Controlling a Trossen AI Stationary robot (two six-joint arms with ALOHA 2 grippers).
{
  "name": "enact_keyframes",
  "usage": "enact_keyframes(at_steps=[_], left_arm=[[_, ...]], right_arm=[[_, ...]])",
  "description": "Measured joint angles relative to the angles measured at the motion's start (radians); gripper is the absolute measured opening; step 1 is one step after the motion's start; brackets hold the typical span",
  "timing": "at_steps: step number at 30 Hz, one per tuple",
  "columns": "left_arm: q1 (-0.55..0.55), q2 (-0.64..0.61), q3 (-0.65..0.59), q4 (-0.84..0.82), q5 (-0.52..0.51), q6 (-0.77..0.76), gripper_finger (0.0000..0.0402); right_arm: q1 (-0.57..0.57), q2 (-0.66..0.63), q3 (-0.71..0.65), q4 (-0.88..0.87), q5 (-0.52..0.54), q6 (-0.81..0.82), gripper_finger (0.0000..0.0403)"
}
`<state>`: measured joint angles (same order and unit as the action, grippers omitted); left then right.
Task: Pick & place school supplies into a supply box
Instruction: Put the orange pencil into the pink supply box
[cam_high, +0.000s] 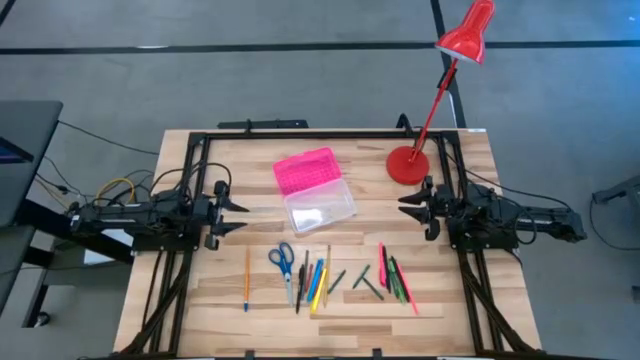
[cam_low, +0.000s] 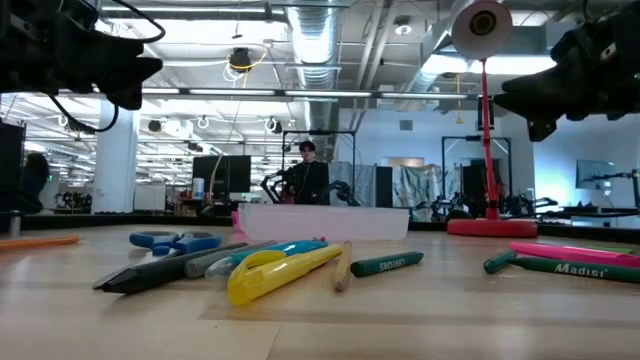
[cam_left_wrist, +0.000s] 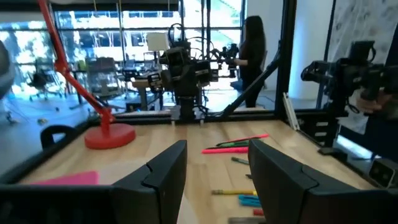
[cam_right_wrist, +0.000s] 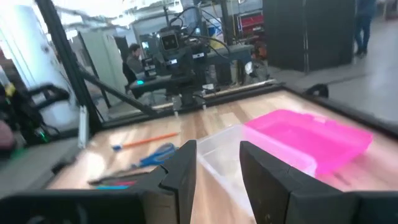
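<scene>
My left gripper (cam_high: 240, 212) & right gripper (cam_high: 405, 207): both partly open, empty, touching nothing, flanking box (cam_high: 315, 190)

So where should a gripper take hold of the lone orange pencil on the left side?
Grip the orange pencil near mid-shaft, coming straight down, fingers closing across its width. It lies flat, apart from the scissors, so both sides look free. The left gripper, open, is probably the nearer one.
</scene>
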<state>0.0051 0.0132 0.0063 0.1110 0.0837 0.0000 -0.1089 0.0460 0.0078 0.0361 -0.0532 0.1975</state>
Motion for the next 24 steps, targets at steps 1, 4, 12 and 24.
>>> enact_keyframes(at_steps=[1, 4, 12, 24], left_arm=[[0.0, 0.0, 0.0, -0.008, 0.0, -0.015, 0.0167], [0.0, 0.0, 0.0, -0.033, -0.01, -0.051, 0.0167], [0.0, 0.0, 0.0, -0.051, -0.014, -0.138, 0.0167], [-0.112, 0.192, 0.0, 0.095, -0.012, -0.347, 0.0167]], right_arm=[[0.0, 0.0, 0.0, 0.0, 0.0, 0.021, 0.0118], [0.0, 0.0, 0.0, -0.006, 0.0, 0.039, 0.0118], [-0.019, 0.0, 0.0, 0.008, 0.124, 0.092, 0.0118], [0.021, 0.002, 0.0, -0.022, 0.059, 0.03, 0.0118]])
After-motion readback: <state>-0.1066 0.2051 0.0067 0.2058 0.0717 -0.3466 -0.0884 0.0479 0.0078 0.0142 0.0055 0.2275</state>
